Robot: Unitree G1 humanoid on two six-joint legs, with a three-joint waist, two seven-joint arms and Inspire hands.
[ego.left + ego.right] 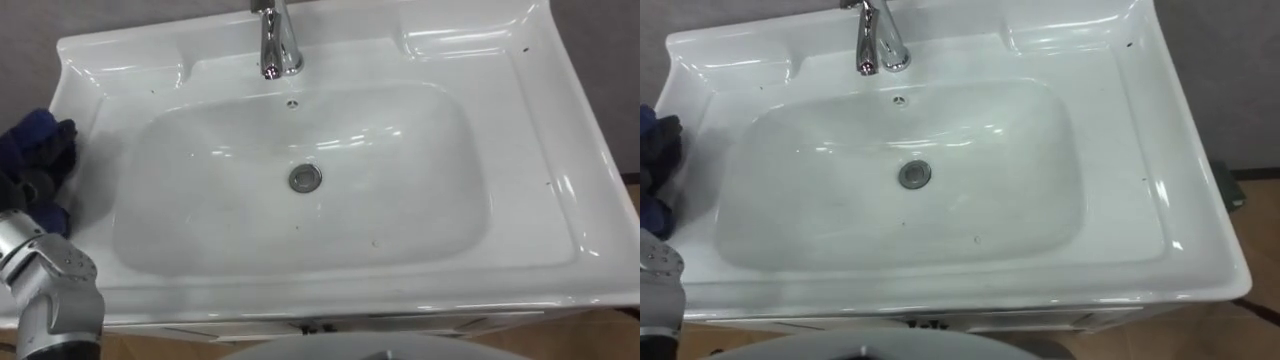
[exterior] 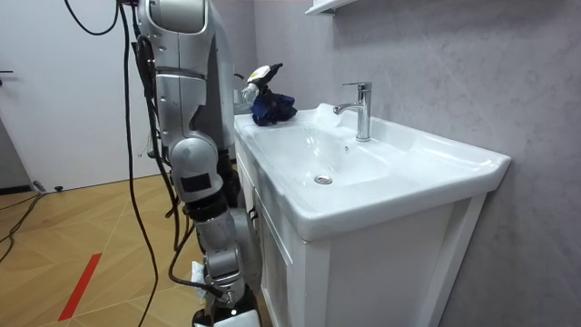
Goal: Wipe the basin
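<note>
At the far left edge of the frame, a bunched dark blue cloth point(image 1: 33, 128) rests on the flat left rim of a white basin point(image 1: 480, 60), outside the bowl. Judged from this, the wiping is at an early or in-between stage: the cloth touches only the rim, and the bowl and right side seem still to be covered. The robot's left hand point(image 1: 48, 168) comes in from the lower left near the cloth, its gripper wide open and still opening. Moving right, the wide, shallow bowl lies across the middle of the frame, glossy and without standing water, with a round metal drain point(image 1: 305, 178) at its centre. Above it, at the top centre, stands a chrome faucet point(image 1: 276, 42). Further right, the broad right rim carries a few small dark specks point(image 1: 548, 184), which suggests that side is not yet cleaned.
</note>
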